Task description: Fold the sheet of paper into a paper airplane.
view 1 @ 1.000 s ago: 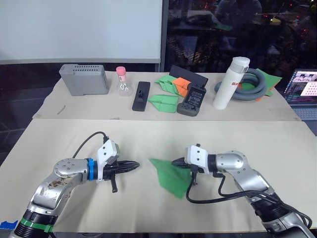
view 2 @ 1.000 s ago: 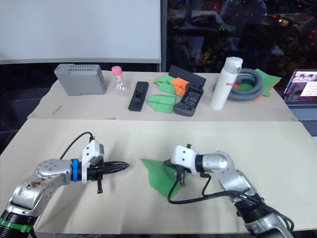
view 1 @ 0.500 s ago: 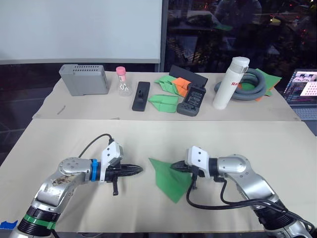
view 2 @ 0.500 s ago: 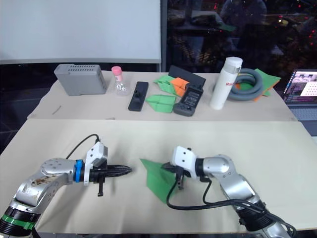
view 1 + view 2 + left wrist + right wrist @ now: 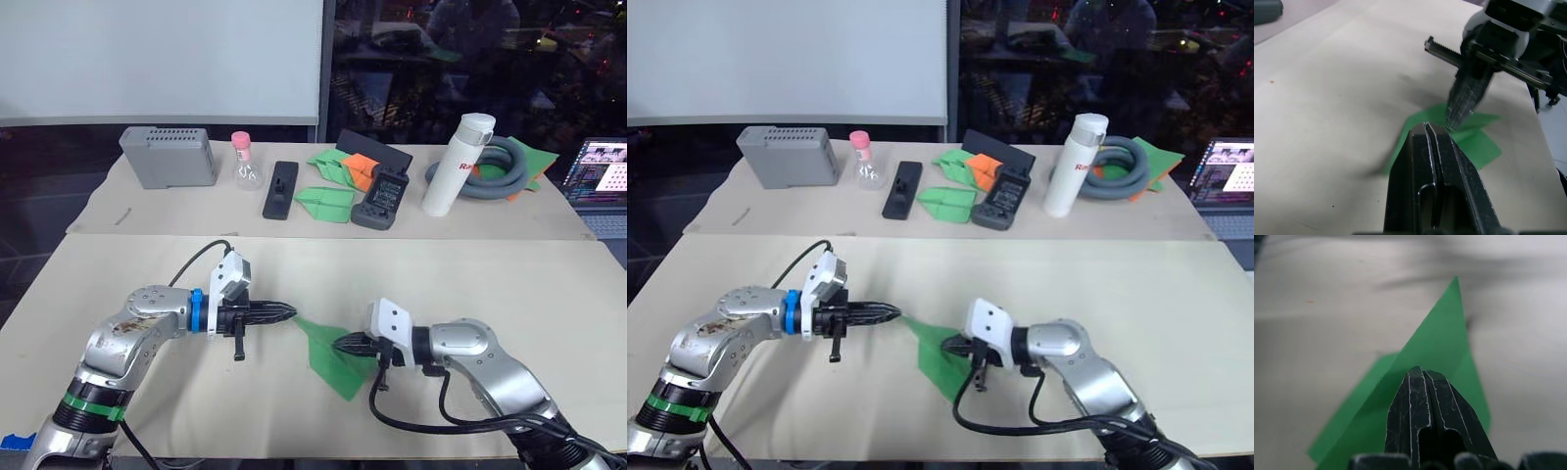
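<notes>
Left gripper, jaws pressed together, is held above the pointed tip of the paper airplane lying just ahead. Right gripper, jaws likewise together, is pressing its middle. Risk: a push is likely buckling or skidding the thin paper.

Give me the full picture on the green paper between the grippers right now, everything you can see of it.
The sheet of paper is thin, bright green and already folded into a pointed wedge with layered flaps. It lies on the near beige table, its point towards the left gripper. That gripper's closed fingertips are above the point, not touching it. The right gripper, fingers closed, rests its tips on the wedge's middle, over a raised flap.
</notes>
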